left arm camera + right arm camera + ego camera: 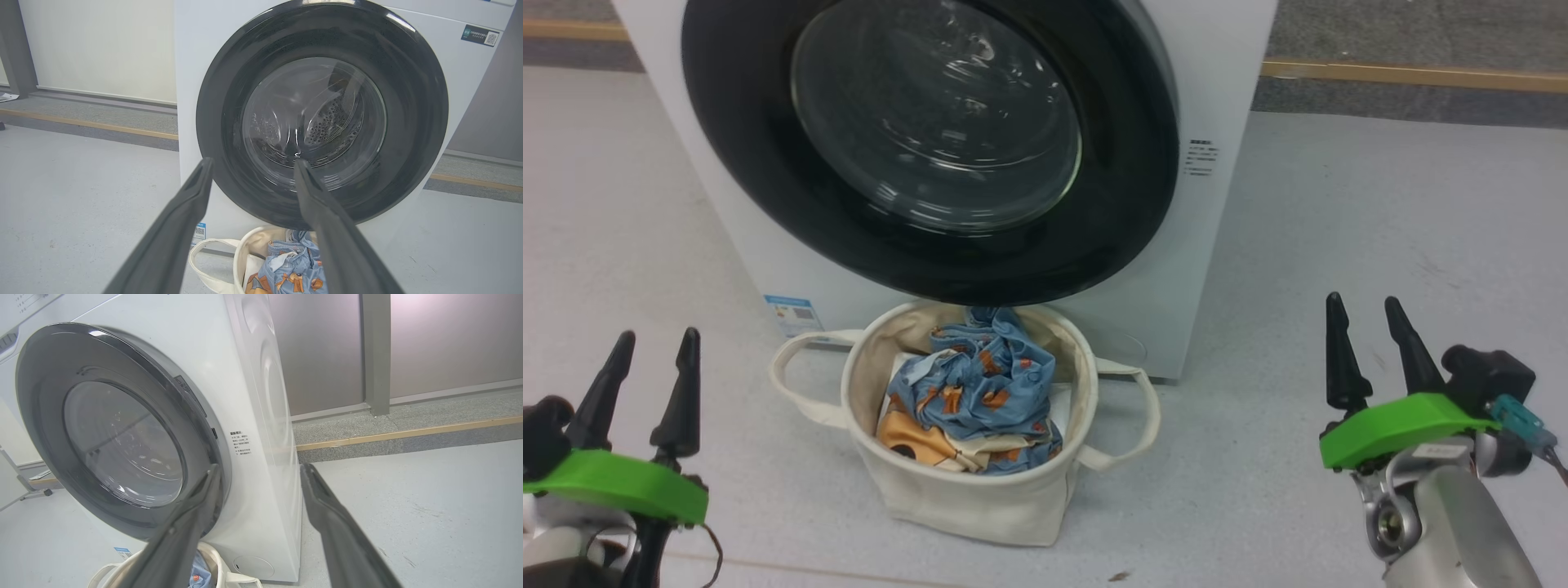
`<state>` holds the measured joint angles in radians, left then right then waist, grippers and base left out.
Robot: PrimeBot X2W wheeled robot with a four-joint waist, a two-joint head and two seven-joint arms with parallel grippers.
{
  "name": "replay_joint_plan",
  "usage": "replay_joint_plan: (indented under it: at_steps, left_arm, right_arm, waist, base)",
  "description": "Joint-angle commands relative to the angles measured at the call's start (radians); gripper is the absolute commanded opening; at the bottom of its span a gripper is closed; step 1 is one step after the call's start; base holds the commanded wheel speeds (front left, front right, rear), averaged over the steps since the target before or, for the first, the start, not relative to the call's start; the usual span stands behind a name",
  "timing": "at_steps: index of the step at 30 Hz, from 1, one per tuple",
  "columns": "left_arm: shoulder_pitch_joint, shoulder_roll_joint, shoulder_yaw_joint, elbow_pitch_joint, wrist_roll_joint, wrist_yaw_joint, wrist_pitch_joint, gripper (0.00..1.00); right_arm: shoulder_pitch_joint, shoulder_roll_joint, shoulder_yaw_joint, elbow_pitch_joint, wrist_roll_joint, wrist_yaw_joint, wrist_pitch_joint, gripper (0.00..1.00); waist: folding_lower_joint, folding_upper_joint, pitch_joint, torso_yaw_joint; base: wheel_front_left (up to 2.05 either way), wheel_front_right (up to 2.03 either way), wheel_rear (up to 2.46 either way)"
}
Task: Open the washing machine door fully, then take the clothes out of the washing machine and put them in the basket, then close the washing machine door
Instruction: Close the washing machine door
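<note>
Door: the washing machine door [935,122] lies flat against the front of the washing machine [1225,73]. In the right wrist view its black rim meets the white panel, so I judge it shut. Whether the latch has caught, I cannot tell.
Drum: through the glass, in the left wrist view, I see a steel wall with small holes and no cloth.
Clothes: the clothes [976,392] are inside the basket [964,498]. The blue piece with orange prints is on top, and the cream and orange piece is below it at the near side. They are bunched, not folded, as things look when they are dropped in.
Basket: it stands on the floor [1339,204] just in front of the machine, under the lower edge of the door. This place probably gives the clothes a short way from the drum. Its two handles hang out to the sides.
Left gripper: the left gripper [658,335] is low at the left, with its fingers spread and nothing between them. It is well apart from the basket and the door.
Right gripper: the right gripper [1362,300] is low at the right, also spread and empty.
Why the arms are so: both point towards the machine and leave the middle free, which I read as a rest pose.
Stage: all three parts of the task look done. At most, a check of the latch remains.
</note>
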<state>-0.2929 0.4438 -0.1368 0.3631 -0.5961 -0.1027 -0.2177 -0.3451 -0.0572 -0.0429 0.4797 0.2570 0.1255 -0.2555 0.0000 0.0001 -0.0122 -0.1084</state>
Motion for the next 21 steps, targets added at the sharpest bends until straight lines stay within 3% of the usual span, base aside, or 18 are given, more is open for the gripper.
replay_joint_plan:
  at_steps: [1, 21]
  left_arm:
    - [-0.032, 0.045, 0.049, -0.015, -0.005, 0.001, -0.010, 1.00]
    - [0.002, 0.054, 0.006, 0.030, -0.013, -0.005, 0.010, 1.00]
  right_arm:
    - [-0.014, 0.007, 0.025, -0.043, 0.003, 0.005, -0.006, 1.00]
    - [0.075, 0.007, 0.008, -0.102, -0.025, 0.005, -0.006, 1.00]
  waist:
    - [0.0000, -0.0001, -0.002, -0.016]
    - [0.0000, -0.0001, -0.036, -0.033]
  base:
    - [0.00, 0.00, 0.00]
    - [0.00, 0.00, 0.00]
